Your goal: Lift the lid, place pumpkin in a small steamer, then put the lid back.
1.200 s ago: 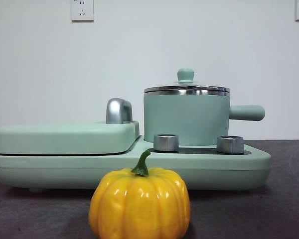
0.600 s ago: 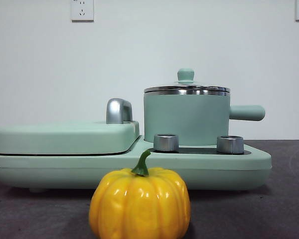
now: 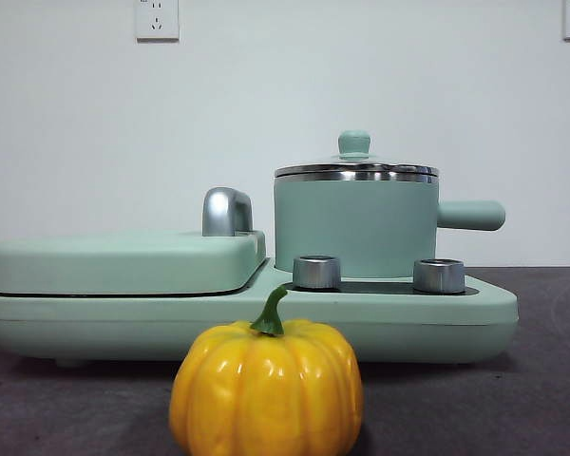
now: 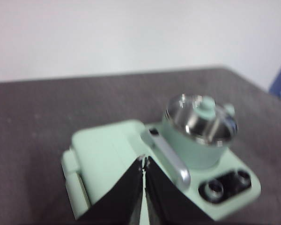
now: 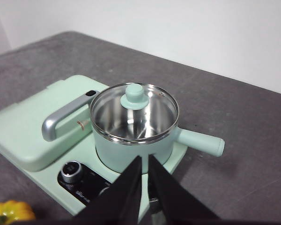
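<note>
Two arms: both hang above the cooker, neither touching anything; none shows in the front view.
Landmark: the mint-green cooker base (image 3: 266,328), standing on the dark table (image 3: 541,399).
Small steamer: the small steamer (image 3: 355,226) stands upright on the cooker base, behind the two steel dials (image 3: 316,272), its stubby side handle (image 3: 470,215) pointing away from the griddle cover.
Lid: the lid (image 3: 355,169) sits closed on the small steamer, its mint-green knob on top; the right wrist view shows the bare steel inside through the glass.
Pumpkin: the pumpkin (image 3: 266,388) rests on the table in front of the cooker base, apart from it, green stem up.
Griddle cover: the flat griddle cover (image 3: 123,261) lies closed on the cooker base beside the small steamer, with a curved steel handle (image 3: 226,211) on the steamer's side.
Left gripper: the left gripper (image 4: 144,161) hovers over the griddle cover, jaws together at the tips.
Right gripper: the right gripper (image 5: 144,161) hovers above the cooker base on the dial side of the small steamer, jaws nearly together with a thin slit between them.
Change: the front view matches the pictures from a second and half a second ago; pumpkin, lid and small steamer lie where they did.
</note>
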Tool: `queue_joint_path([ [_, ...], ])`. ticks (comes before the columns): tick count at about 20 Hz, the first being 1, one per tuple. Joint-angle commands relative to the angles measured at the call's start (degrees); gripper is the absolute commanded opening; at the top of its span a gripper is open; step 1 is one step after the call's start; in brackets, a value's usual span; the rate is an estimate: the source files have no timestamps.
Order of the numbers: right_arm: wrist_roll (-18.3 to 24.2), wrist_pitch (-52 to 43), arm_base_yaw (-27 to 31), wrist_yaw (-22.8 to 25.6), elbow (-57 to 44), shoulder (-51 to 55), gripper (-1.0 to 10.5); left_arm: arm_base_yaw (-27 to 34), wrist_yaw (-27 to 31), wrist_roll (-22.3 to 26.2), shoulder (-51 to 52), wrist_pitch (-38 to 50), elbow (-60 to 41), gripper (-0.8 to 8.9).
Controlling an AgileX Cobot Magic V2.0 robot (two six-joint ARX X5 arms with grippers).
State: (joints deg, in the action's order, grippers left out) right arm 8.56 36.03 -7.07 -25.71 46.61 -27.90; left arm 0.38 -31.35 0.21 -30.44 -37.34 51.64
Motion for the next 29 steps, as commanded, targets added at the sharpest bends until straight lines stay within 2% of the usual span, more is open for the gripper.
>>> queue_joint_path([
  [1,3.6,0.0,-1.0,0.3,1.4,-1.4,0.2,-1.8,-0.4,8.3,-2.9,-1.9,2.4,0.08],
  [8,8.7,0.3,-2.7,1.9,1.7,-3.9,0.3,-9.4,0.0,23.4,-8.8,-4.2,4.0,0.08],
  [10,11.0,0.3,-3.2,2.4,1.7,-4.2,0.9,-11.4,0.1,27.2,-9.9,-4.0,4.0,0.10],
  [12,13.1,0.3,-3.5,2.4,1.7,-4.2,2.0,-13.2,0.0,29.1,-10.8,-3.3,4.0,0.66],
  [13,13.4,0.2,-3.7,2.4,1.7,-4.2,2.4,-13.9,0.0,29.1,-11.2,-2.9,4.0,1.04],
  [15,13.6,0.2,-3.8,2.4,1.7,-4.2,2.9,-15.4,0.0,28.7,-11.8,-1.6,4.0,2.55],
  [16,13.6,0.2,-3.8,2.4,1.7,-4.2,3.0,-15.9,0.0,28.7,-12.0,-0.9,4.0,2.89],
  [22,12.6,0.2,-3.8,2.4,1.7,-4.2,3.0,-18.7,0.0,27.8,-14.0,5.0,4.0,2.77],
  [29,9.9,0.0,-3.8,2.4,1.7,-4.2,3.0,-21.9,0.0,20.1,-19.9,16.8,4.0,2.77],
])
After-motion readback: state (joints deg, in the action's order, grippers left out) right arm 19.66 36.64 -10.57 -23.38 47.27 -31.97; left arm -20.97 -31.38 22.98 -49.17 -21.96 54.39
